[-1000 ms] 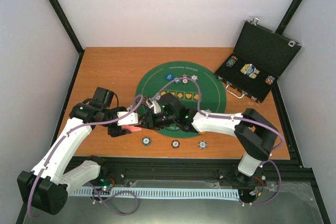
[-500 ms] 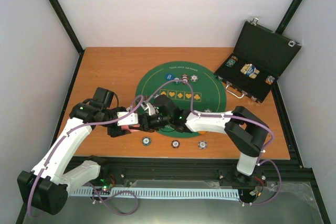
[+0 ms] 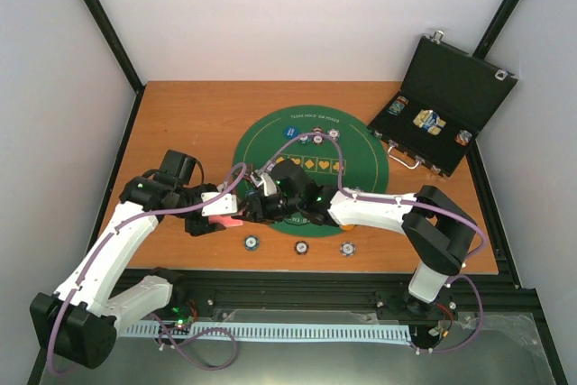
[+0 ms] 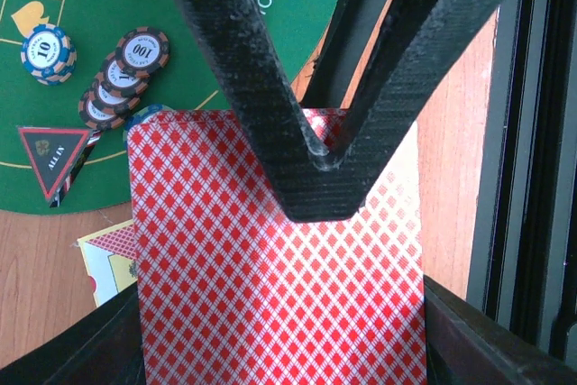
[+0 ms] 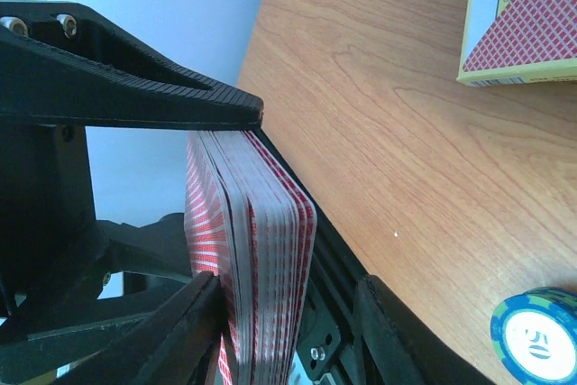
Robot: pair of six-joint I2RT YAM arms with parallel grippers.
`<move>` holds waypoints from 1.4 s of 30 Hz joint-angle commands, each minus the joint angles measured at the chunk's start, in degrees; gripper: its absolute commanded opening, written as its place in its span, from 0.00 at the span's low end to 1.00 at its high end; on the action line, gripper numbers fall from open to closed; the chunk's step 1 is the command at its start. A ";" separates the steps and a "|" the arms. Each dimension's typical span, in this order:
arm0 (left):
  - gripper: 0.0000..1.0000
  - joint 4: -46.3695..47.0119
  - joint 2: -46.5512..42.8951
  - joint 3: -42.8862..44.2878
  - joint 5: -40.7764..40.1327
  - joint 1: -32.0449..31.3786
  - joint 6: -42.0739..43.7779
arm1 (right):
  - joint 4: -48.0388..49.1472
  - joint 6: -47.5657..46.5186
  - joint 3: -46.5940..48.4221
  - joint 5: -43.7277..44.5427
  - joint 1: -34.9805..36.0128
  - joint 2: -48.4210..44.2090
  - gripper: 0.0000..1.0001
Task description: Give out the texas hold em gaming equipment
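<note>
Now dealing: left gripper [image 3: 219, 211] clamps the deck [image 5: 261, 250]; right gripper [image 4: 315, 197], fingers apart on either side of it, must close and take it over.

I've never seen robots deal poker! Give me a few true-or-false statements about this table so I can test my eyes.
1. The case is shut. False: its lid stands open.
2. Three chips lie in a row on the table, near its front edge. True.
3. The mat is blue. False: it is green.
4. The left jaws hold the deck. True.
</note>
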 commanded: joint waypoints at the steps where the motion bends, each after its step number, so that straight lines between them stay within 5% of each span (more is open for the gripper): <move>1: 0.01 -0.53 -0.71 3.74 2.59 -0.39 0.28 | -9.90 -2.49 -0.95 4.51 -0.96 0.05 0.43; 12: 0.01 -1.20 -0.44 3.73 3.30 -0.39 0.11 | 5.20 3.27 4.53 -1.32 2.90 3.01 0.50; 29: 0.01 -1.75 -0.08 6.36 4.57 -0.39 -0.72 | -7.41 -0.56 -2.09 3.37 -2.13 -2.10 0.47; 42: 0.01 -1.09 0.18 5.77 4.71 -0.35 -0.97 | -0.03 3.11 0.64 1.36 0.61 -2.30 0.43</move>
